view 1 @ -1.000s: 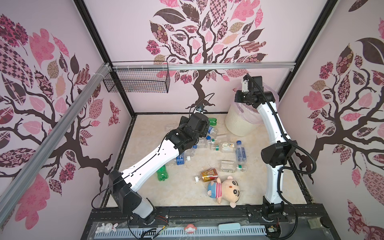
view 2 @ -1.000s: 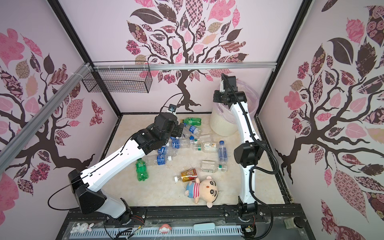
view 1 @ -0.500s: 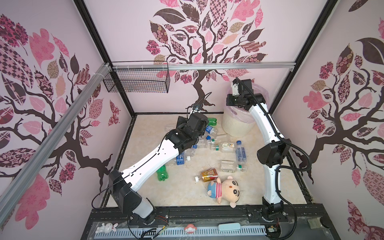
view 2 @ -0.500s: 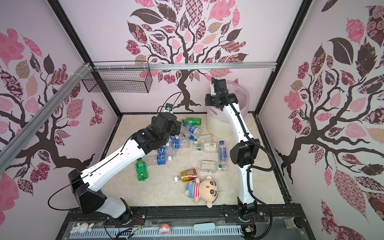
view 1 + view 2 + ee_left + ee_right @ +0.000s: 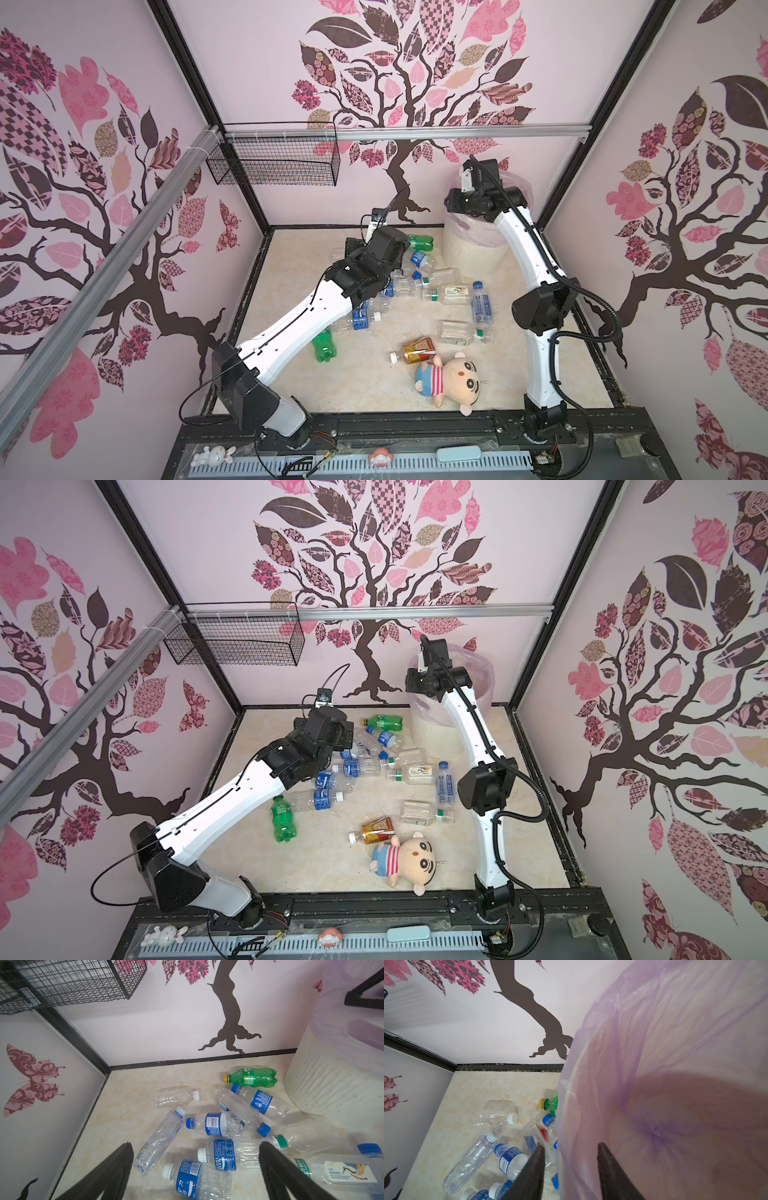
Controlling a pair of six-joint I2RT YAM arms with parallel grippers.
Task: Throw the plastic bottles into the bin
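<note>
Around beige marbled table [image 5: 361, 374], noted pink walls with tree decals. Found right tool [image 5: 570, 1145] raised over the bin [image 5: 469, 257], at the rim side facing the bottles, fingers parted a little with nothing between them. Saw no bottle in the visible part of the pink liner [image 5: 675, 1105]. Found left tool [image 5: 195, 1144] spread wide, high over the plastic bottles [image 5: 220, 1126], gripping nothing.

Judged step in hand as a pick from that cluster by the left tool. Recommended closing across the barrel of the blue-labelled clear bottle [image 5: 225, 1155] lying between the fingers, away from cap and neck. Advised a gentle squeeze on thin, crushable-looking walls. Advised carrying well inside the bin's rim before letting go.

Found bottles lying flat, bunched from mid-table toward the far right corner beside the bin. Recorded mostly clear bodies, blue labels, and white, blue or green caps. Recorded two green, and one amber near plush doll [image 5: 449, 380]. Saw none upright.
</note>
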